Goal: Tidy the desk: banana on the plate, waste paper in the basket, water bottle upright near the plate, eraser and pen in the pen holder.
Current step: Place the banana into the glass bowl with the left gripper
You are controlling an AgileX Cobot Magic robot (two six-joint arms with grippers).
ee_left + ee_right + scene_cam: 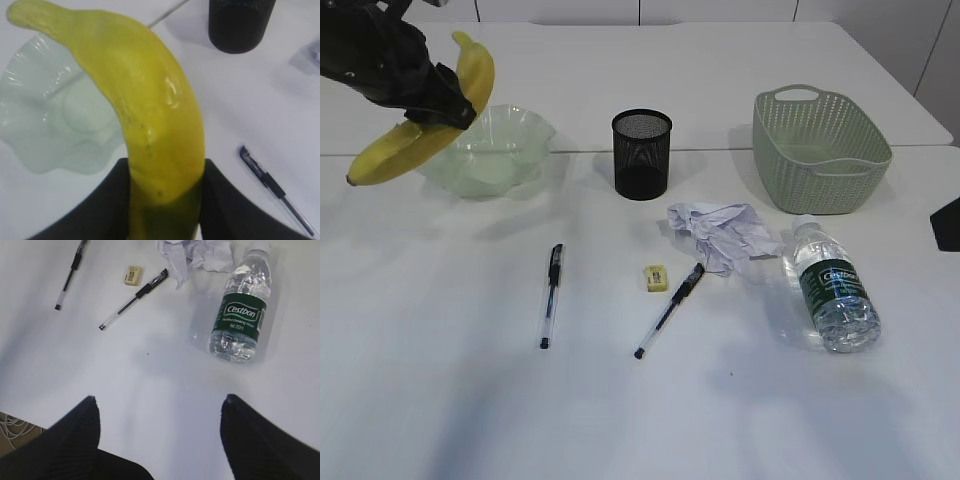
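At 10 o'clock above the tabletop [620,420], the left claw [438,98] grips the banana [430,125] over the plate [510,150]. Right claw [160,410] gapes wide, empty; bottle [240,315] lies at 3 o'clock, probably touching crumpled paper [197,255].

I log: banana [420,110] aloft over plate [490,150]; paper [725,235], eraser [655,277], two pens [551,295], bottle [832,290] lying flat.
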